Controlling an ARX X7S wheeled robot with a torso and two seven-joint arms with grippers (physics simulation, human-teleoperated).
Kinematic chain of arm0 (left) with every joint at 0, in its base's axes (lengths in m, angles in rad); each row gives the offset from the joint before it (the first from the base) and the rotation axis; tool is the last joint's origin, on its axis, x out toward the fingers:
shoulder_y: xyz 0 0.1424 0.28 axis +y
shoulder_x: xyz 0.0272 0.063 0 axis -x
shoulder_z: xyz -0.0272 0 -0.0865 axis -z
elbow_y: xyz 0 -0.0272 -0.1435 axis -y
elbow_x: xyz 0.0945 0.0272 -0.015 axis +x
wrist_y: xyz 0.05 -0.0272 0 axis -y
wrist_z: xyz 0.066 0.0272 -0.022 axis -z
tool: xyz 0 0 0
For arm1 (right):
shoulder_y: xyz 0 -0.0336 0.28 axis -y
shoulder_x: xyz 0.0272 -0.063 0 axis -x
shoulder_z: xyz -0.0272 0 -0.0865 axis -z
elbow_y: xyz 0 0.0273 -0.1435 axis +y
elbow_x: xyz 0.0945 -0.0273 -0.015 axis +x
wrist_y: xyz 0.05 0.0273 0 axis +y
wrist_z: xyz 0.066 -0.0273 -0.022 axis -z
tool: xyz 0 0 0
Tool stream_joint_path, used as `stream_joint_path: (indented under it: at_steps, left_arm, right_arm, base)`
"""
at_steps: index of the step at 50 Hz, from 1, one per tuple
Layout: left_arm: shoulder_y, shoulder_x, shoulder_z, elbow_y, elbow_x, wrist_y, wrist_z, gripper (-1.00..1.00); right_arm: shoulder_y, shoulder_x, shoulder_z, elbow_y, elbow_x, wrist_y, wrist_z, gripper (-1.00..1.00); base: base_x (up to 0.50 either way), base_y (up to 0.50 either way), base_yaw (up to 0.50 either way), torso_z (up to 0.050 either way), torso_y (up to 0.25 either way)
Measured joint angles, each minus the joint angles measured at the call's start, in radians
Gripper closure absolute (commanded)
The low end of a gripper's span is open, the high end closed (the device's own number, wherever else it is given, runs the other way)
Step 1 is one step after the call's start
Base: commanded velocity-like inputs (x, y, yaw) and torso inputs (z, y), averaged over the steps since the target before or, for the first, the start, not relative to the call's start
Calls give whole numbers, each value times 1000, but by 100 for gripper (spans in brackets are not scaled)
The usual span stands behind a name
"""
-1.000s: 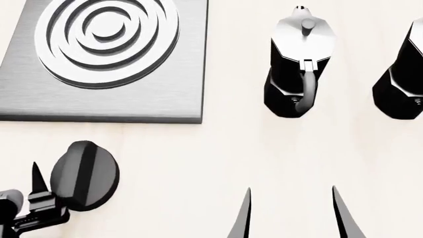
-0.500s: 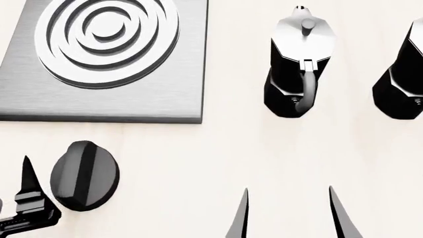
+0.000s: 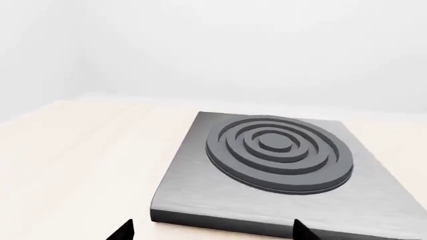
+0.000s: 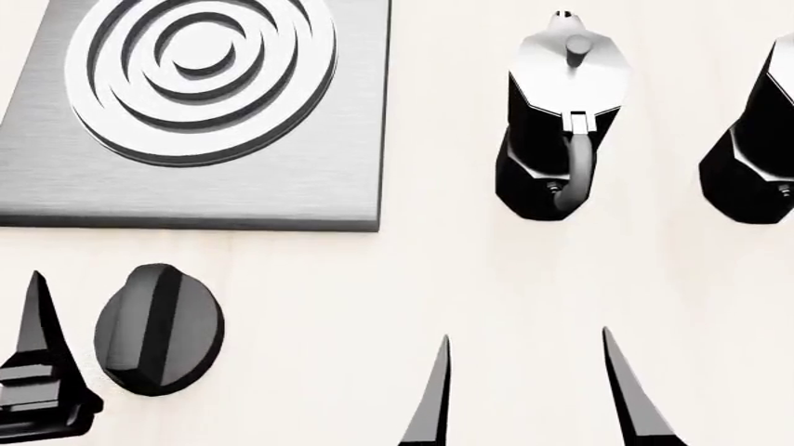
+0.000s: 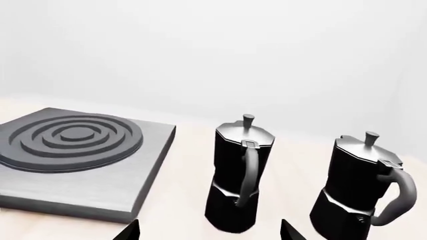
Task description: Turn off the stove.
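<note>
Two tools over a pale, cream-coloured bench [image 4: 372, 307], smooth and matt, with faint streaks across its top. On the bench's left part, the stove [image 4: 186, 186]: a flat square slab of brushed grey metal, lying level, its round burner [image 4: 199, 65] raised in concentric rings. In front of the slab's near edge and apart from it, the round black knob [image 4: 159, 329], a ridge across its face running roughly front to back.

Left tool [image 3: 213, 234] released, fingertips spread wide in the left wrist view and pointing toward the slab's near edge. In the head view, only one of its fingers [image 4: 37, 353] in sight, just beside the knob's left side, a narrow gap between them. Right tool [image 4: 523, 339] likewise released, its two dark prongs well apart, over open bench to the right of the knob and gripping nothing.

Farther back on the right, two black-and-silver coffee pots, both upright: the nearer pot [image 4: 559, 121] with its handle turned toward the robot, the other pot [image 4: 750, 139] cut by the head view's right edge.

Behind the bench, a plain white wall [image 3: 233, 50], evenly lit, meeting the bench's far edge in a soft line.
</note>
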Motion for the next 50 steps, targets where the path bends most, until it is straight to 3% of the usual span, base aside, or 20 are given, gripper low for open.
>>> stream_joint_path:
  at_steps: [50]
  left_arm:
    - [-202,-94,-89,284,-251,-176,-108,-100]
  right_arm:
    - [396,-59,-14,-145,64,359,-55,-100]
  base:
    - [0,0,0,0,0]
